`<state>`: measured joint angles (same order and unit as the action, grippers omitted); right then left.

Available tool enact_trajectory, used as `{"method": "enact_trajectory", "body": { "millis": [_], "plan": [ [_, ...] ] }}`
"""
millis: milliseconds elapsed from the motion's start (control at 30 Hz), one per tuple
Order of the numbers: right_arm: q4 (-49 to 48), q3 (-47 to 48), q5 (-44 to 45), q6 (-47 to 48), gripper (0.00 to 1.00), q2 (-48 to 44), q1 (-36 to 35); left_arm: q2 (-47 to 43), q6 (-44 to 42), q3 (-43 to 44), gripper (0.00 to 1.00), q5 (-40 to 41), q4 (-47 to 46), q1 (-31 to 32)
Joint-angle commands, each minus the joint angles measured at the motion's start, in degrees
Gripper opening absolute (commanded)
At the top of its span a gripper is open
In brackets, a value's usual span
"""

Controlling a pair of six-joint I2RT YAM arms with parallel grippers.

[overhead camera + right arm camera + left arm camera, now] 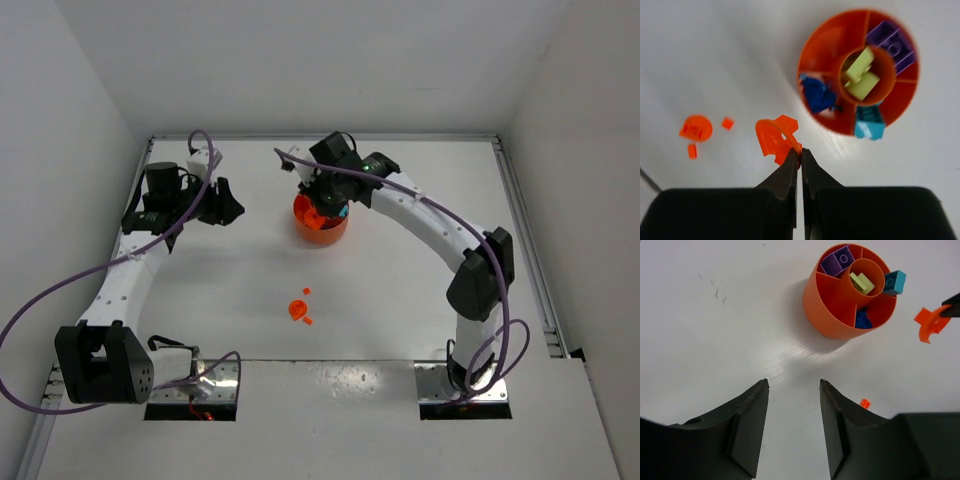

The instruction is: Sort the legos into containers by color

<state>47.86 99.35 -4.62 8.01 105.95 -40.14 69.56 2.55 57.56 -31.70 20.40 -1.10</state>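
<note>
**Right gripper clamped on an orange piece beside the dish**

The right gripper (800, 152) had its jaws pressed together on the edge of a curved orange piece (774, 136); in the right wrist view that piece sat at about 8 o'clock from the orange dish (812, 45), outside its rim. The dish's centre cup held lime bricks (862, 75); a purple brick (892, 42) lay in the compartment at 1 o'clock; blue bricks (817, 95) filled the one at 8 o'clock; a cyan brick (869, 122) was perched on the rim at 6 o'clock. On the table (420, 300), at 6 o'clock from the dish in the top view, lay a round orange piece (696, 127) with two small orange bits (727, 123) just beside it. The left gripper (792, 385) hung at 9 o'clock from the dish in the top view, apart from it; its jaws stood apart with nothing between them.
</note>
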Motion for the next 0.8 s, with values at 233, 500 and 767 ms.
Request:
{"method": "enact_trajectory", "body": {
  "millis": [233, 500, 767],
  "plan": [
    [-4.4, 16.9, 24.2, -8.5, 0.00, 11.7, -8.5, 0.0, 1.4, 1.9, 0.51, 1.7, -2.0, -0.8],
    [-9.8, 18.2, 41.3, -4.9, 0.00, 18.0, -11.7, -1.0, 1.4, 0.7, 0.51, 1.7, -2.6, -0.8],
    [-14.0, 18.2, 51.4, -1.5, 0.00, 20.7, -12.9, -1.5, 1.4, 0.2, 0.51, 2.3, -3.1, -1.4]
  ]
}}
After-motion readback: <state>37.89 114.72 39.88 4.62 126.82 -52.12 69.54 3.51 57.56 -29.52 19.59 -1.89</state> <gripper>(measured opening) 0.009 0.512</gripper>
